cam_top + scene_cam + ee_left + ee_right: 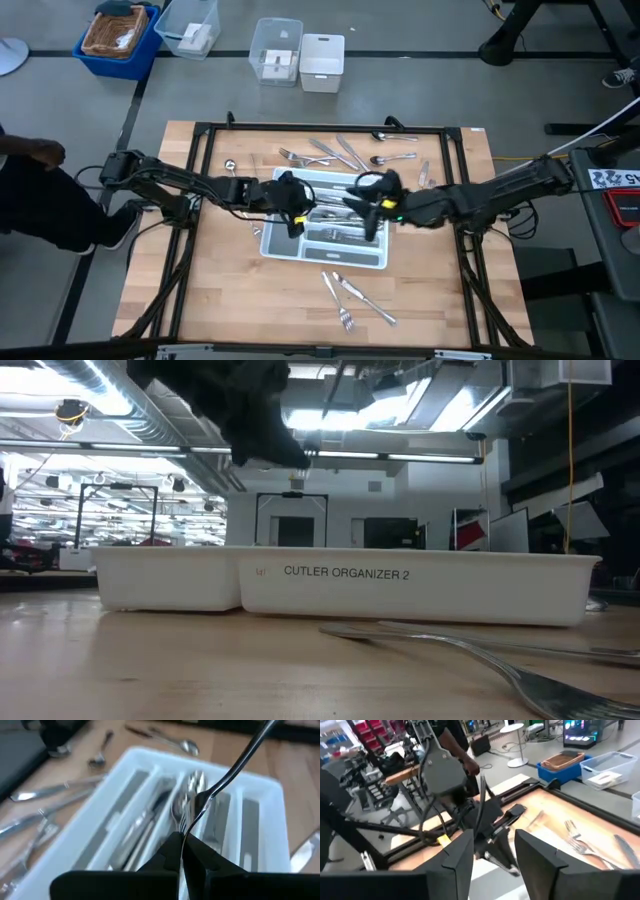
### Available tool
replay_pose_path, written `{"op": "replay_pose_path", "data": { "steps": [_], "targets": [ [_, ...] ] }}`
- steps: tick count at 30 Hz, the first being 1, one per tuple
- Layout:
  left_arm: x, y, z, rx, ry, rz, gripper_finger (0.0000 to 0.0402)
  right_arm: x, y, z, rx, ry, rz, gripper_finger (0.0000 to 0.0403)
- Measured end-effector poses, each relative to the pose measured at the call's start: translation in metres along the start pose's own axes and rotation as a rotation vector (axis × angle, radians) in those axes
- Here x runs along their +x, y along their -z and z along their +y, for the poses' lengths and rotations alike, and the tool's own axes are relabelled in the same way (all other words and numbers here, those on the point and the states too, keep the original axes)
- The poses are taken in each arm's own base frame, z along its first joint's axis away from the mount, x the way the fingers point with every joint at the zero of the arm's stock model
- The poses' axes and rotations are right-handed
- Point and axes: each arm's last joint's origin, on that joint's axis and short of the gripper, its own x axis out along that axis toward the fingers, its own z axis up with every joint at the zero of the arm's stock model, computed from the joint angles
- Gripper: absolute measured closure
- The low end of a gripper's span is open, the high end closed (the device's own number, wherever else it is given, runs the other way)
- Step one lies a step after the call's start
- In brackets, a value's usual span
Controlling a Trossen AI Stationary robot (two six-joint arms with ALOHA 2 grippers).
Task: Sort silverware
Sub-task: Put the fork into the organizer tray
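The silverware lies in loose groups on the wood: forks, spoons and knives by the far edge [345, 152] and a few by the near edge [352, 296]. More pieces rest in the slots of the white tray [372, 258]. My left gripper [293, 208] hovers over the tray's left part, shut on a fork [227, 770]. My right gripper [492, 851] is open over the tray's right part [372, 205], facing the left gripper and holding nothing. My left gripper pinches the fork between its two shut fingers at the tine end [187, 822]. The handle [250, 745] reaches out ahead of the fingertips, over the tray's slots. The fork is lifted clear of the tray.
The tray [420, 588] stands mid-table, labelled CUTLER ORGANIZER 2. A fork [520, 672] lies on the wood in front of it. A dark frame [205, 150] rims the table. Bins [120, 35] and clear boxes [277, 50] sit on the floor beyond. A person [25, 190] stands at the left.
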Motion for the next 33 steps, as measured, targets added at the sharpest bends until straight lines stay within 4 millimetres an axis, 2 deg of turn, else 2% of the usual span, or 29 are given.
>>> {"op": "replay_pose_path", "data": {
  "steps": [5,9,14,19,25,33],
  "targets": [
    [0.017,0.011,-0.004,-0.023,0.086,0.073,0.0401,-0.025,-0.01,-0.014,-0.031,0.012,0.047,0.0256],
    [0.035,0.025,-0.011,-0.051,0.136,0.142,0.0401,-0.036,-0.01,-0.023,-0.042,0.042,0.097,0.0256],
    [0.057,0.047,-0.019,-0.069,0.183,0.239,0.0401,-0.042,0.002,-0.033,0.013,0.118,0.213,0.0256],
    [0.07,0.064,-0.022,-0.064,0.199,0.313,0.0401,-0.044,0.015,-0.039,0.066,0.15,0.367,0.0255],
    [0.076,0.067,-0.023,-0.04,0.206,0.308,0.0387,-0.041,0.024,-0.039,0.074,0.158,0.456,0.0255],
    [0.077,0.063,-0.024,-0.066,0.207,0.292,0.0324,-0.04,0.025,-0.039,0.07,0.16,0.466,0.0255]
  ]
}}
